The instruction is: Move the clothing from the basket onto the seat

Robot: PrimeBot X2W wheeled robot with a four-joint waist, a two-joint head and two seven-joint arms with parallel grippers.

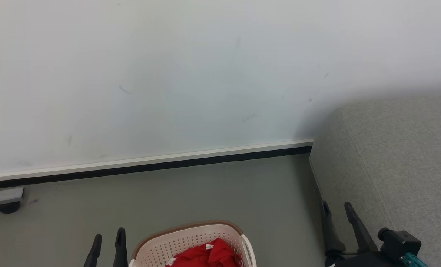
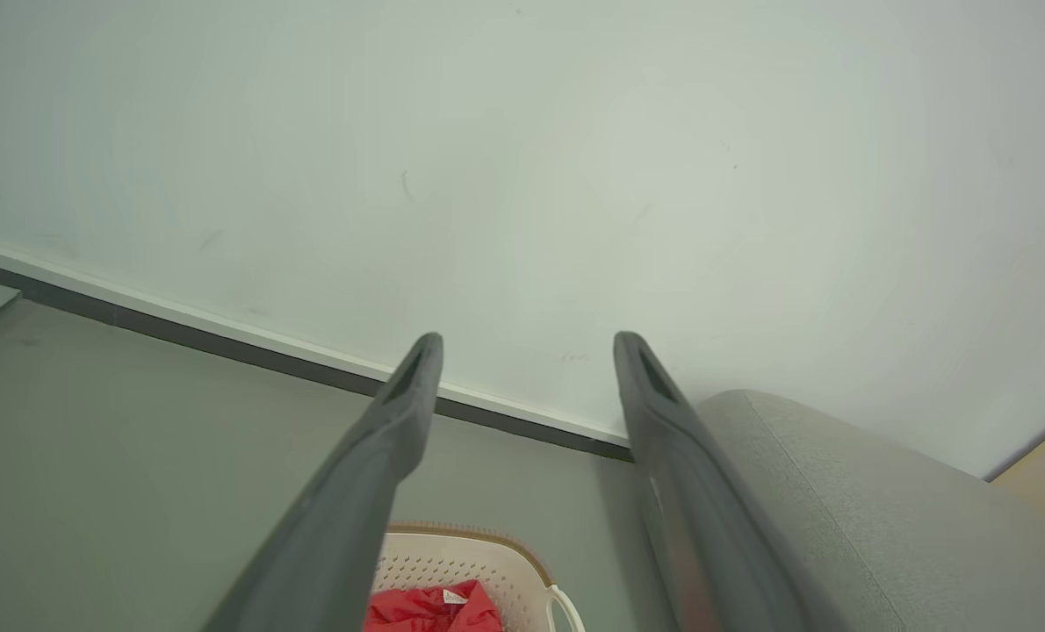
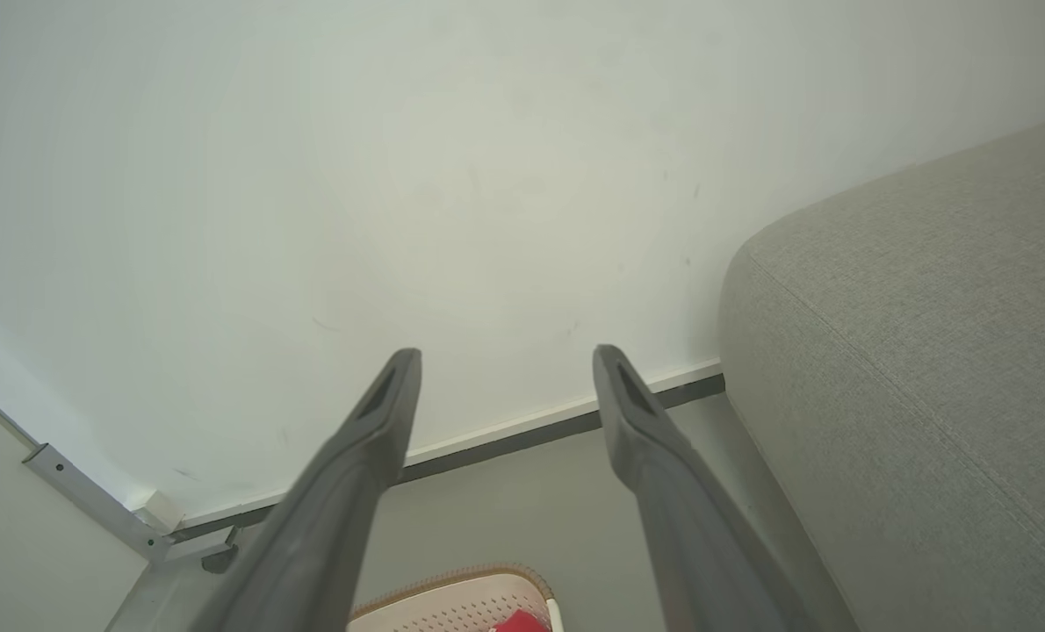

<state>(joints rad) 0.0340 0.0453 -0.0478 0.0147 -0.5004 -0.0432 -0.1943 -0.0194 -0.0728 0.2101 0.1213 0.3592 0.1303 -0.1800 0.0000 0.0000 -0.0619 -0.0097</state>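
The left gripper (image 1: 109, 234) stands with its two long dark fingers spread wide, nothing between them and nothing touching them. It hangs just to the left of the basket (image 1: 168, 244), close to the rim but apart from it, fingers pointing away from the robot toward the wall (image 1: 168, 74). The right gripper (image 1: 336, 205) is spread just as wide and is equally empty. It sits well to the right of the basket, on the far side of the white handle (image 1: 248, 247), with bare air between its fingers in its own wrist view. A small black camera block (image 1: 398, 243) rides at its base. The basket itself is cream-white and perforated, with a brown rim. It stands on the grey-green floor (image 1: 205, 189) between the two grippers, nearer the left one, and is cut off by the lower edge of the head view. Inside it lies the red clothing (image 1: 205, 256), crumpled against the right-hand wall of the basket, a small white label (image 1: 209, 246) showing on top. The seat (image 1: 398, 155), light grey woven fabric with a rounded corner and a seam line, rises to the right of the basket and beyond the right gripper, with no clothing on the part that shows. Past the basket, a black-and-white baseboard (image 1: 168, 163) runs along the foot of the scuffed pale wall. Far to the basket's left, a grey metal foot on a dark caster (image 1: 6, 202) sits against that baseboard.
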